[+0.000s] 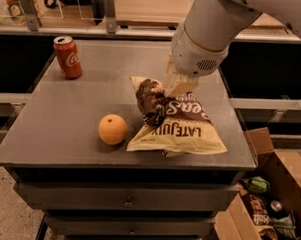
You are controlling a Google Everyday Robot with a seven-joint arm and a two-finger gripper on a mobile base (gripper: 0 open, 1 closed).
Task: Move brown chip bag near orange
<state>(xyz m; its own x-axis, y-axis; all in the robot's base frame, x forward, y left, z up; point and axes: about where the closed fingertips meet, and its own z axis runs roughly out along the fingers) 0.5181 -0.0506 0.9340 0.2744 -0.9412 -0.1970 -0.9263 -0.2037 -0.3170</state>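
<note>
A red can (68, 57) stands upright at the far left of the grey counter (60, 133). Nearer the front edge, left of centre, sits the orange (112, 129), well apart from the can. Just beside it on the right lies the bag (182, 131), crumpled and raised at its upper left, its cream lower corner close to the fruit; whether they touch I cannot tell. The pincer (174, 88) comes down from the white arm (209, 29) and is clenched on the bag's top end. On the floor at far right, an open cardboard box (262, 147) holds mixed snacks.
</note>
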